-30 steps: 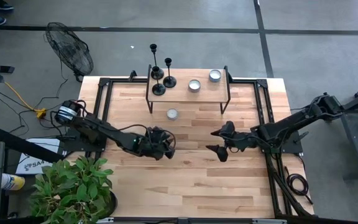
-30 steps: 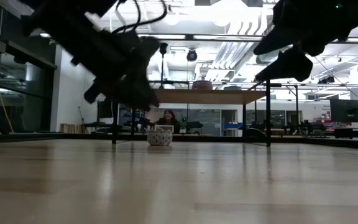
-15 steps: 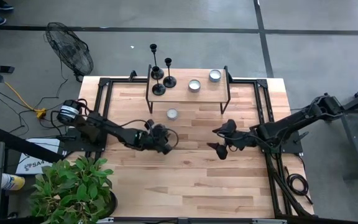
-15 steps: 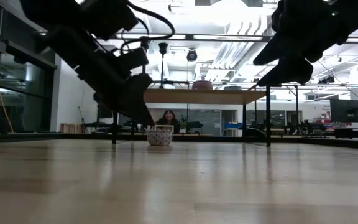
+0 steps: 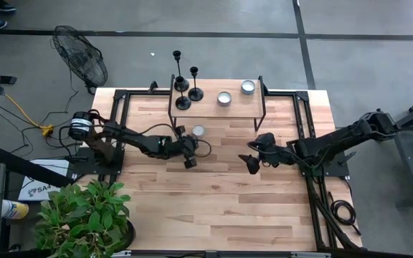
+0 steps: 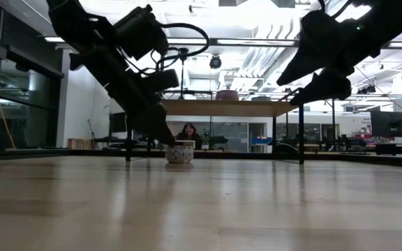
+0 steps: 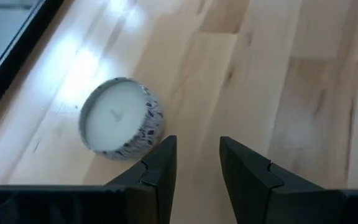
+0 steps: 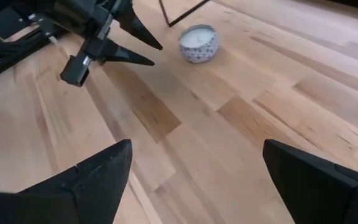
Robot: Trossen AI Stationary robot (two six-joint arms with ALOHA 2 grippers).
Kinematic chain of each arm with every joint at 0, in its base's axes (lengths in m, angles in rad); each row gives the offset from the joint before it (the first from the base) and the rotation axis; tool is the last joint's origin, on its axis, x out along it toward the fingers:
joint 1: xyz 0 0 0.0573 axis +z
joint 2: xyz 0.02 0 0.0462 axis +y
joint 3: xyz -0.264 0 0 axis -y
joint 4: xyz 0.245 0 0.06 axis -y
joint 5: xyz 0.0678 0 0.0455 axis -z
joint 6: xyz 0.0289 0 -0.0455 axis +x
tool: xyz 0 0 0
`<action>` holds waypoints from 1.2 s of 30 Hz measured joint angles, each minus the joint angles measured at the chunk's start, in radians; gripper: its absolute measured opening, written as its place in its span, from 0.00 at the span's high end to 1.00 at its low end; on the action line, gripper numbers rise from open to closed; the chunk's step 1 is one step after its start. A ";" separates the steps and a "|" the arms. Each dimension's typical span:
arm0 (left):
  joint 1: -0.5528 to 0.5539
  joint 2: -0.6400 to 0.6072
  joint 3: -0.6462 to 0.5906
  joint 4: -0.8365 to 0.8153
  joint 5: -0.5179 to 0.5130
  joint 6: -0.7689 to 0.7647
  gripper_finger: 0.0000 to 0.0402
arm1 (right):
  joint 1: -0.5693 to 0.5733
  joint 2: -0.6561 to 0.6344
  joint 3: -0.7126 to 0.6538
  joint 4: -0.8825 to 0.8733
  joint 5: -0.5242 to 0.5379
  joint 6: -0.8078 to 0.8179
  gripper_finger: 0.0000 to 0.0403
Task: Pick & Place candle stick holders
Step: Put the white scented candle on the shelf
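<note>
three slim black metal candle stick holders (image 5: 183,87) stood on the wooden riser shelf (image 5: 235,109) at the pale planked wooden table (image 5: 214,201)'s far edge; their thin stems were hard to make out from above. the right gripper (image 5: 253,159) hovered mid-table, fingers spread wide, empty. the left gripper (image 5: 190,152), narrowly parted and empty, hung just beside a small round patterned candle tin (image 5: 198,131).

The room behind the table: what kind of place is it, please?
Probably an open workshop or lab: ceiling ducts overhead, workbenches far back, a person seated there, a bare concrete floor and a fan.
</note>
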 joint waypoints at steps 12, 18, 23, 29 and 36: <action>0.065 0.000 0.000 0.000 0.076 0.271 0.70 | -0.025 0.000 0.000 -0.005 0.037 0.007 0.11; 0.066 0.000 0.000 -0.001 0.064 0.344 0.70 | -0.025 0.000 0.000 -0.005 0.045 0.019 0.11; 0.067 0.000 0.000 -0.002 0.051 0.368 0.70 | -0.024 0.000 0.000 -0.008 0.044 0.024 0.11; 0.080 0.000 0.000 -0.004 0.049 0.371 0.70 | -0.024 0.000 0.000 -0.019 0.053 0.024 0.11; 0.130 0.000 0.000 -0.002 0.063 0.371 0.70 | -0.024 0.000 0.000 -0.019 0.053 0.006 0.11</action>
